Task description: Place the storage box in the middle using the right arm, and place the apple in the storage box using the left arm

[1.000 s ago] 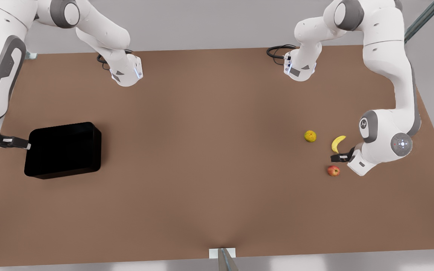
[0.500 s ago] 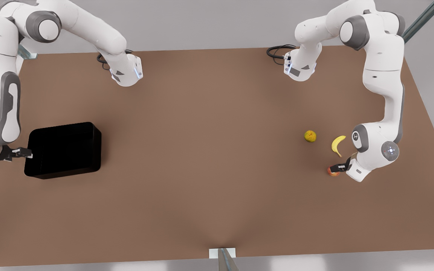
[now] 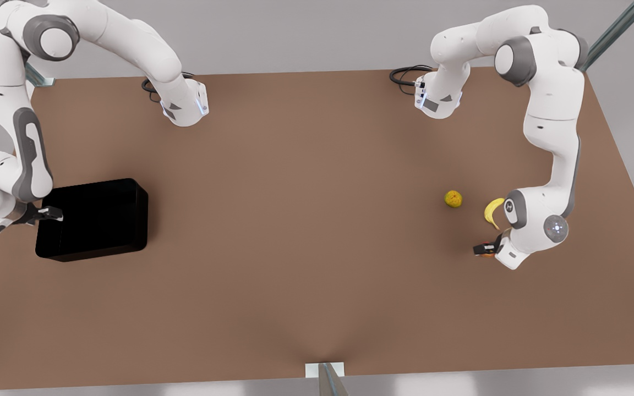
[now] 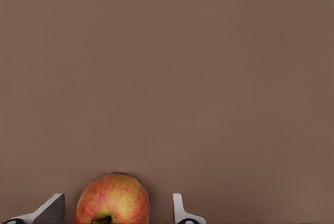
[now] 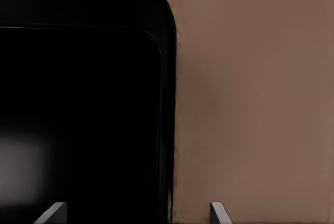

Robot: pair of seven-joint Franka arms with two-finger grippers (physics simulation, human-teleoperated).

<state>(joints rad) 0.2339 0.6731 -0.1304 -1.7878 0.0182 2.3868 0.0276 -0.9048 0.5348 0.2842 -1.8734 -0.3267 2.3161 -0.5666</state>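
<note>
Front view: storage box [image 3: 94, 219] lies long side left-right; both jaws spread, ungripping.

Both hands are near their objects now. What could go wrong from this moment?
The left hand straddles the apple; closing could push the round fruit out. The banana lies near that arm and might get bumped. The right hand spans the storage box wall near a corner, so the box may pivot when moved.

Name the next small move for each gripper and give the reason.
Probably close both. The left gripper is open with the apple between its fingers on the table, untouched on either side. The right gripper is open, straddling the storage box wall, and the box sits far from the middle.
</note>
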